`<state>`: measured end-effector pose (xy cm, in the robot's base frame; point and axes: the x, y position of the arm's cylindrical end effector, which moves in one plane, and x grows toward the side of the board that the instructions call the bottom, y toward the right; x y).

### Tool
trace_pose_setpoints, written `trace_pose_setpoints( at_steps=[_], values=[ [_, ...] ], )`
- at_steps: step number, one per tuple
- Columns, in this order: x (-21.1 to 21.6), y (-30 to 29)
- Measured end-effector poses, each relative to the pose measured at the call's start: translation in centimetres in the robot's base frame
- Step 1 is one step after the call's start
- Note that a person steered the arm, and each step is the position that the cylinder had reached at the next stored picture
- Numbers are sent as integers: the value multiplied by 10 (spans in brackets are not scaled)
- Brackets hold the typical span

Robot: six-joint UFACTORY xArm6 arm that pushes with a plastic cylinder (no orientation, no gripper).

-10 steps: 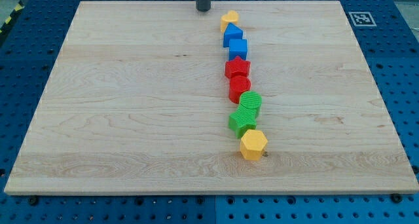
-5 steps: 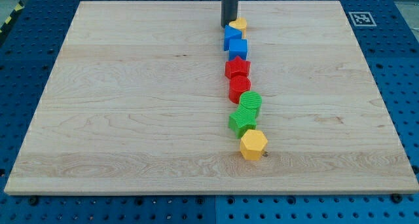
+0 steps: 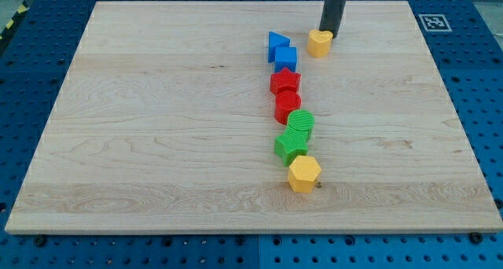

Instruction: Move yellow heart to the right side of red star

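The yellow heart lies near the view's top, right of the column of blocks and up-right of the red star. My tip sits just above and to the right of the heart, touching or almost touching its upper edge. The red star sits in the middle of the column, below the blue cube.
A blue triangle tops the column. Below the red star come a red cylinder, a green cylinder, a green star and a yellow hexagon. The wooden board has blue pegboard around it.
My tip swept from the view's top centre to the right. The yellow heart slid right, away from the top of the column.
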<state>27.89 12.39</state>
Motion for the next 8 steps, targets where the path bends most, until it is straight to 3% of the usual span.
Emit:
trace_pose_setpoints(
  at_steps=[1, 6, 8],
  values=[
    [-13, -20],
    [86, 12],
    [95, 11]
  ],
)
